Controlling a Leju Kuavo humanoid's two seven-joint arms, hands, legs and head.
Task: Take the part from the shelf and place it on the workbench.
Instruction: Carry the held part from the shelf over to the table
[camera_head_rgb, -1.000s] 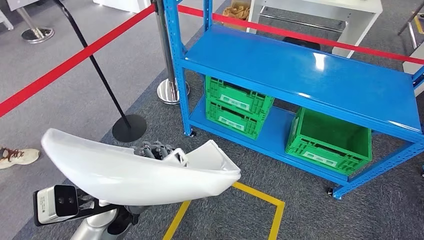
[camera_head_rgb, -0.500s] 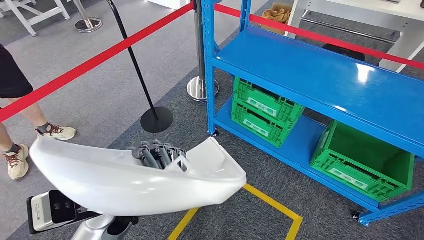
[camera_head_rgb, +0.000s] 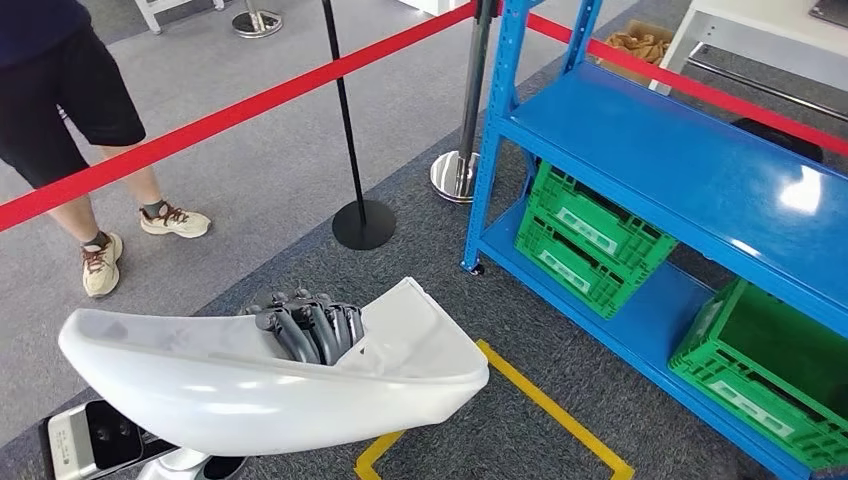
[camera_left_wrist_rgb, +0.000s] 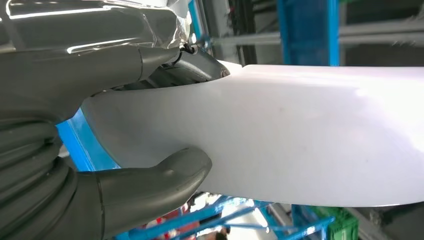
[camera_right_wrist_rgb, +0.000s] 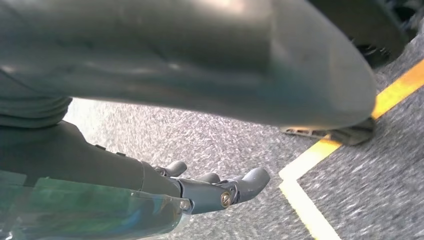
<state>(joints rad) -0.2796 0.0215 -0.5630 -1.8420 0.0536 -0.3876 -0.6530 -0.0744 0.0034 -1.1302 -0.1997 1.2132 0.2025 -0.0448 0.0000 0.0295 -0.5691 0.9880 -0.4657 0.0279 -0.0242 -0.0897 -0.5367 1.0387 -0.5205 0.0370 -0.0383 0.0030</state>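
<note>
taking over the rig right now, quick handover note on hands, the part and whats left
Left hand: grips the white part, fingers over its upper edge and thumb under it in the left wrist view.
Right hand: hangs low over the grey floor by the yellow line, holds nothing, fingers loosely curled.
Part: off the blue shelf, carried in front of the body.
Done: pickup.
Left: find the workbench and set the part on it. A person stands behind the red barrier.
</note>
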